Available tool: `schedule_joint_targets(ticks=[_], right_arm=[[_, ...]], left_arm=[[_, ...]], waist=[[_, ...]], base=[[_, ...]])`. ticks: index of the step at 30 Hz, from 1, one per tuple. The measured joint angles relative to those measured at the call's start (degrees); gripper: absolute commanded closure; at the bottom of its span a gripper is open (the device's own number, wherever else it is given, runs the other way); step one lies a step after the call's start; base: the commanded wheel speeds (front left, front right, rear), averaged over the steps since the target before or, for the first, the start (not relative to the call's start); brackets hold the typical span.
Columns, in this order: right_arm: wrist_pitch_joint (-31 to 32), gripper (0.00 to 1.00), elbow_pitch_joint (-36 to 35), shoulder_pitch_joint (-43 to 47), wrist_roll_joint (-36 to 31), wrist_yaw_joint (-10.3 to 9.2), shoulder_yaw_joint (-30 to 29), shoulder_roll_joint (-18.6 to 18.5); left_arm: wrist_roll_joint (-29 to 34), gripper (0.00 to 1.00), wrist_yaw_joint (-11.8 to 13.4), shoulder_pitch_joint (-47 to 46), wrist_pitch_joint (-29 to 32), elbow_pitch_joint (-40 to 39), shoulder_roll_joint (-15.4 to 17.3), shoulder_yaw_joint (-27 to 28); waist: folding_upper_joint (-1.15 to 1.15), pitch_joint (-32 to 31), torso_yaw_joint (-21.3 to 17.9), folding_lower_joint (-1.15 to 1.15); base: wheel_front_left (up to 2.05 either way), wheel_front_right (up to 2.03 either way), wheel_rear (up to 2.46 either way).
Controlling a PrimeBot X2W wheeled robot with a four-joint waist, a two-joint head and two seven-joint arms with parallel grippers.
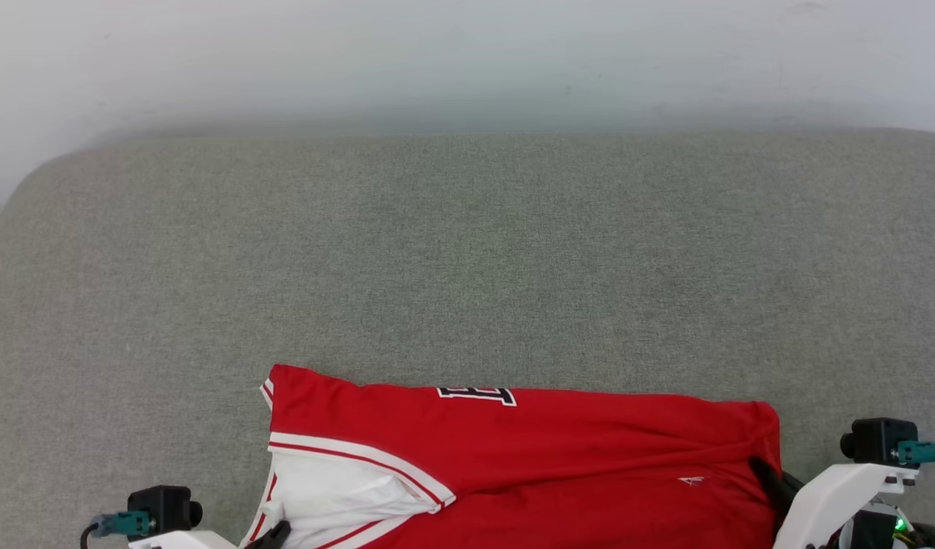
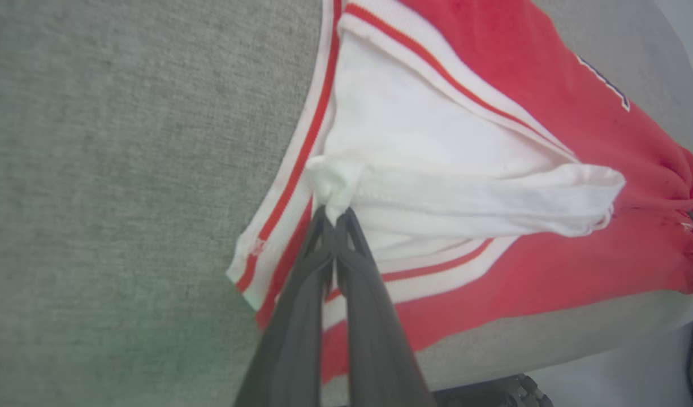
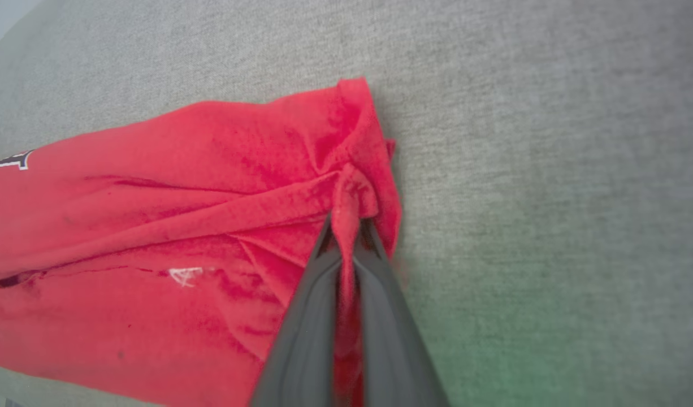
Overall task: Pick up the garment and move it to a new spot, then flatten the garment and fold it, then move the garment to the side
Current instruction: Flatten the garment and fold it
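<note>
Red garment (image 1: 559, 457) on grey fabric surface (image 1: 467, 252)

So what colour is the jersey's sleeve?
White sleeve, with red-and-white striped trim; clearest in the left wrist view.

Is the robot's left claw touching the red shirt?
Touching. The left wrist view shows the left gripper shut on a bunched bit of the garment, at its white sleeve.

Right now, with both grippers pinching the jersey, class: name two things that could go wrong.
1. The left gripper pinches only a small bunch of white sleeve; it may slip out or drag the sleeve askew.
2. The jersey lies at the cushion near edge; if the right gripper loses its thin red tuck, that end could slide off.
</note>
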Motion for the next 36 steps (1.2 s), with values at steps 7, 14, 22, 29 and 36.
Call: schedule_joint_targets(ticks=[7,14,22,29,36], right_arm=[[-3.4,0.0,-0.5,1.2,0.6,0.02,0.8,1.5],[-2.4,0.0,-10.9,4.3,-1.9,-0.02,-3.2,1.0],[9.3,0.0,-19.0,6.3,-4.0,-0.02,-11.8,-0.1],[17.0,0.0,-20.6,6.2,-4.2,-0.02,-12.4,-1.5],[18.1,0.0,-17.8,4.9,-3.9,-0.02,-8.9,-0.9]], left_arm=[[0.4,0.0,-1.9,-1.1,-2.0,3.6,-2.5,-0.7],[5.2,0.0,-1.9,-4.9,-11.7,1.4,-3.9,1.2],[13.7,0.0,1.4,-6.8,-22.2,-3.6,-4.2,2.2],[22.0,0.0,5.5,-7.6,-25.6,-7.9,-5.8,4.8],[27.5,0.0,6.8,-7.4,-25.7,-11.9,-7.1,5.6]], waist=[[0.0,-1.2,0.1,0.0],[0.0,-2.7,0.2,0.01],[0.0,-3.1,0.6,0.0],[0.0,-1.6,2.1,0.01],[0.0,1.3,4.3,0.01]], base=[[0.0,0.0,0.0],[0.0,0.0,0.0],[0.0,0.0,0.0],[0.0,0.0,0.0],[0.0,0.0,0.0]])
